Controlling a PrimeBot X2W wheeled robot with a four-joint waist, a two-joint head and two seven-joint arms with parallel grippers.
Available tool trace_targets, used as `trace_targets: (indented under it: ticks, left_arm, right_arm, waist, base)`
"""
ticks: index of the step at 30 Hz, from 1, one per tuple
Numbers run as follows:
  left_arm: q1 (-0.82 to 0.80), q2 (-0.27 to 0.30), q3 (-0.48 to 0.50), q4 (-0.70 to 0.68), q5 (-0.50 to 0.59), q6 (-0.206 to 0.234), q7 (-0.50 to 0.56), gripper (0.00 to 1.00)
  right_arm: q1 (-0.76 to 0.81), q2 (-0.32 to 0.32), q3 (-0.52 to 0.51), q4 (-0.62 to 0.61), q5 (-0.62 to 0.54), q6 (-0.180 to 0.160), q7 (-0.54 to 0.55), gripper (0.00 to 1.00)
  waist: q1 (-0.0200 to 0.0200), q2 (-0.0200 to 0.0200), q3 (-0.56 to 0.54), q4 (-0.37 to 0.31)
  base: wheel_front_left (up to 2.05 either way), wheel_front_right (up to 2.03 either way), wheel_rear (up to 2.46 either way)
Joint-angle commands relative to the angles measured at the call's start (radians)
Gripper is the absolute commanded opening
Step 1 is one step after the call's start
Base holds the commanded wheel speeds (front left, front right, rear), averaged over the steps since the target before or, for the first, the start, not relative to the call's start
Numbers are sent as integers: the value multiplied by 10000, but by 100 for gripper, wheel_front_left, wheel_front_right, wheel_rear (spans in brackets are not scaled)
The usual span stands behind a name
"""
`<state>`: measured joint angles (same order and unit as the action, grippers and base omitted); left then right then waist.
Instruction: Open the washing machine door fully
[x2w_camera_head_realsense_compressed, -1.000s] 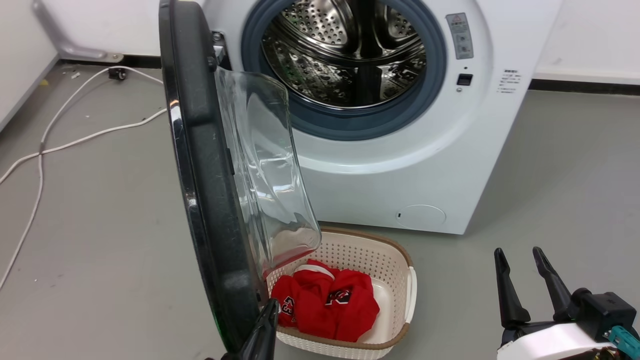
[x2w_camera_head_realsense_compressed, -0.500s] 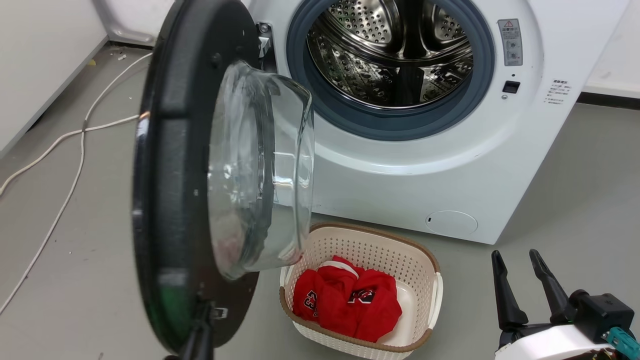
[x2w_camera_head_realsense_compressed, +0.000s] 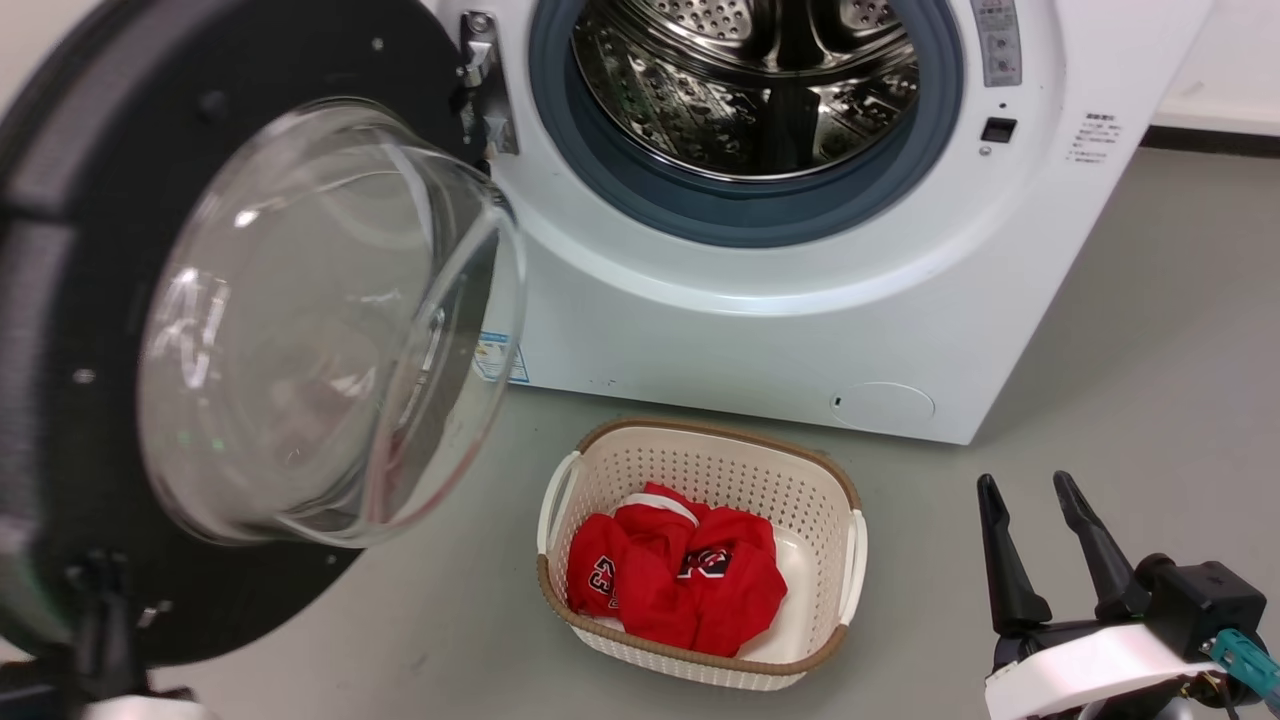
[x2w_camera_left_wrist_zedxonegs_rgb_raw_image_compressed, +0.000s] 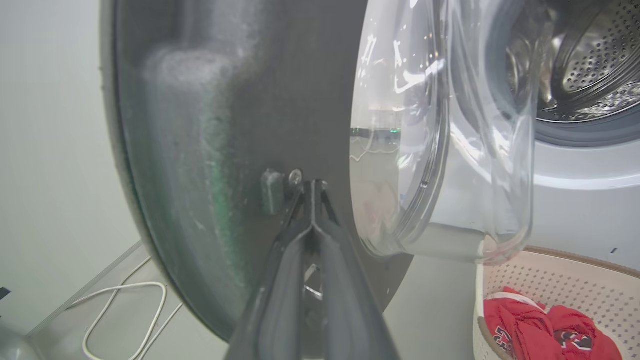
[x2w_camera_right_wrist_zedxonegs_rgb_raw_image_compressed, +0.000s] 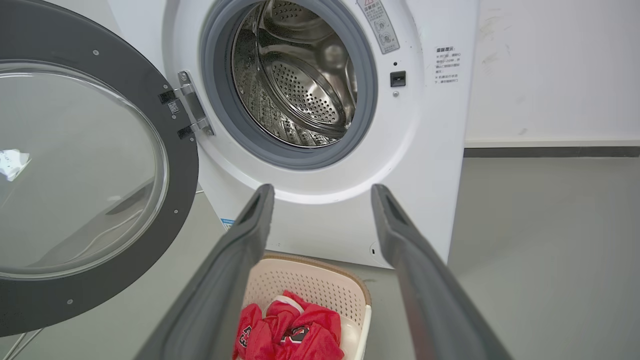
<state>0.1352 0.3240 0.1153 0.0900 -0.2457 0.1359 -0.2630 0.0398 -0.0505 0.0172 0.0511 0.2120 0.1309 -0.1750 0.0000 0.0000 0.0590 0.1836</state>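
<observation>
Swung wider since a second ago, the washing machine door (x2w_camera_head_realsense_compressed: 250, 330) now turns its inner face and clear glass bowl toward the head camera, where it then stood edge-on; the camera itself has also shifted.

Nearest, at the lower right of the head view, the right gripper (x2w_camera_head_realsense_compressed: 1025, 483) hangs idle above the grey floor, its two dark fingers spread apart with nothing between them. At the lower left, dark and blurred, is part of the left arm. In the left wrist view the left gripper (x2w_camera_left_wrist_zedxonegs_rgb_raw_image_compressed: 311, 187) has its fingers drawn together to a single tip, which presses on the door's black inner face just beside a small catch (x2w_camera_left_wrist_zedxonegs_rgb_raw_image_compressed: 272, 191); it pushes the door and does not grip it.

The door fills the left half of the head view, hanging from a metal hinge (x2w_camera_head_realsense_compressed: 480, 80) at the upper centre. Lower centre, a cream perforated laundry basket (x2w_camera_head_realsense_compressed: 850, 500) sits on the floor holding a red garment (x2w_camera_head_realsense_compressed: 680, 590), apart from the door. Behind it stands the white washing machine (x2w_camera_head_realsense_compressed: 760, 330), its steel drum (x2w_camera_head_realsense_compressed: 750, 80) exposed at the top.

This looks like the last stretch of the opening. The next move probably calls for pushing leftward along the hinge's arc until the door stops, keeping the tip from sliding on the smooth face.
</observation>
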Motion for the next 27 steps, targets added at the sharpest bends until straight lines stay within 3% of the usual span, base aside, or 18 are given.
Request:
trace_targets:
  ticks: [1,5,18,23,27]
  left_arm:
    - [-239,152,284,70,-42,64,-22,0]
    - [-605,416,1106,655,-316,-18,-20,0]
    - [-1910,1071,2991,2706,-316,-971,-22,0]
    - [-2109,1042,3434,3066,-183,-1206,-22,0]
    - [-1809,495,3764,2779,244,-1469,-22,0]
  right_arm:
    - [-132,10,-27,8,-1,-3,-18,100]
    - [-233,8,-90,-7,-168,-3,-31,100]
    - [-464,10,-29,-45,-390,-3,4,100]
    - [-482,10,-38,-40,-374,-3,-16,100]
    - [-391,10,-42,22,-475,-3,-25,100]
  waist:
    - [0,0,105,-123]
    - [0,0,284,-319]
    - [0,0,621,-720]
    - [0,0,624,-786]
    - [0,0,468,-886]
  base:
    - [0,0,0]
    - [0,0,0]
    - [0,0,0]
    - [0,0,0]
    - [0,0,0]
